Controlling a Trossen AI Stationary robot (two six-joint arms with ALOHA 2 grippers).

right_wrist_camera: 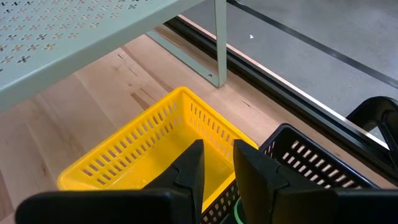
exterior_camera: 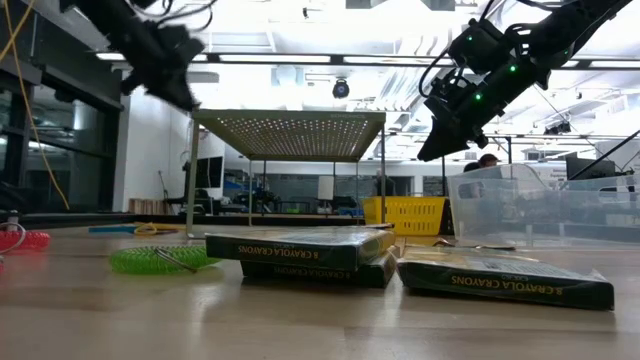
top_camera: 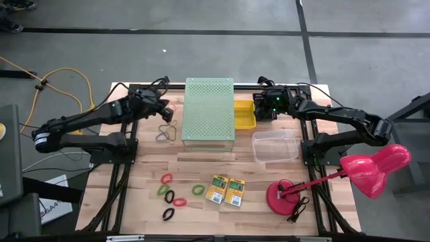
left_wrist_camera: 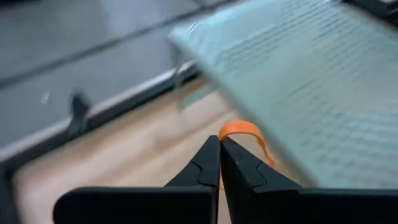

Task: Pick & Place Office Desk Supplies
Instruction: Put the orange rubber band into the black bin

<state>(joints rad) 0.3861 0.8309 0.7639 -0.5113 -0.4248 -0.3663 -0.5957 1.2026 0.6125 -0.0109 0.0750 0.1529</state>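
Pinched tight in my left gripper (left_wrist_camera: 219,142) is an orange band (left_wrist_camera: 244,132), held up in the air at the back of the table beside the left edge of the pale-green perforated stand (top_camera: 209,111). That stand fills the middle of the far side and rises right next to my fingers. Below and just in front of me a loose wire clip (top_camera: 164,132) lies on the wood. My right gripper (right_wrist_camera: 217,163) hangs above the yellow basket (right_wrist_camera: 140,155), its fingers a narrow gap apart with nothing between them; a black basket (right_wrist_camera: 311,165) sits touching the yellow one, and the stand's leg (right_wrist_camera: 220,37) comes down just beyond. A clear plastic tub (top_camera: 275,146) rests in front of the yellow basket, near the right side. Toward the front of the table the other bands lie scattered near each other: a red one (top_camera: 166,178), a green one (top_camera: 162,190), another green (top_camera: 198,189), another red (top_camera: 179,200) and two black ones (top_camera: 168,214). Three crayon boxes (top_camera: 225,191) lie flat just right of them, two stacked and one alongside. A pink desk lamp (top_camera: 373,170) stands at the front right corner.
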